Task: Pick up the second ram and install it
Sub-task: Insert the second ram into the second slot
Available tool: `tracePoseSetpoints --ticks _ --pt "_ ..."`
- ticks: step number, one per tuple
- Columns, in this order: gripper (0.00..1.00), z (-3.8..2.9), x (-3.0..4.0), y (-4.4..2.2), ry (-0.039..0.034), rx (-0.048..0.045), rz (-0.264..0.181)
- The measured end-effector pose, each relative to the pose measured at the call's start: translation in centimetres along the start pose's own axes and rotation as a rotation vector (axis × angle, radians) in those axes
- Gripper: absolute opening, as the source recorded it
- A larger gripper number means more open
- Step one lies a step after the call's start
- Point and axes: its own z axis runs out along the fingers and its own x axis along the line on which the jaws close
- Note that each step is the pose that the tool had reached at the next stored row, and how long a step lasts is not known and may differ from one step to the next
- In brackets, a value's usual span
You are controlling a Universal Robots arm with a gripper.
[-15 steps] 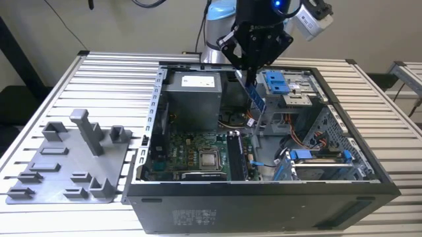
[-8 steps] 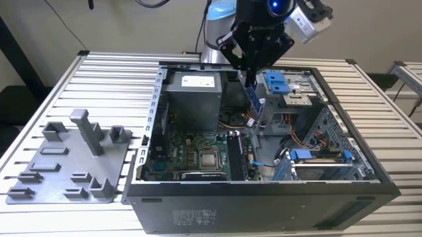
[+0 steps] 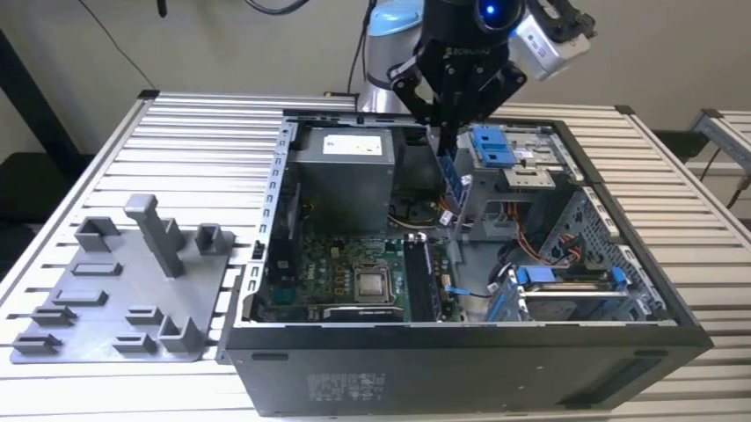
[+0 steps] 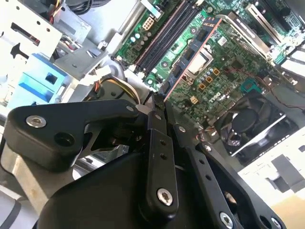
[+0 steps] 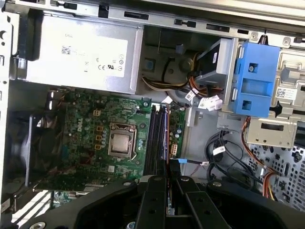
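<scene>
The gripper point(image 3: 449, 130) is pinched shut on the second ram point(image 3: 453, 178) — the stick hangs straight down from it, over the open computer case point(image 3: 470, 332). So the picking up looks done, and the putting in is the job now. The stick must line up just right with the long slots point(image 5: 155, 138) on the green board point(image 5: 90, 124) — or it won't go in.

The second ram point(image 4: 188, 56), narrow and dark, hangs above the motherboard point(image 4: 228, 78).
</scene>
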Motion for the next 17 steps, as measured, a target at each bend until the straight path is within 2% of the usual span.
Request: tracePoseSetpoints --ticks 6,17 --pt "0.14 0.07 -0.19 -0.02 0.0129 -0.0009 0.011" --pt "0.14 0.2 -0.53 -0.05 0.0305 -0.0017 0.039"
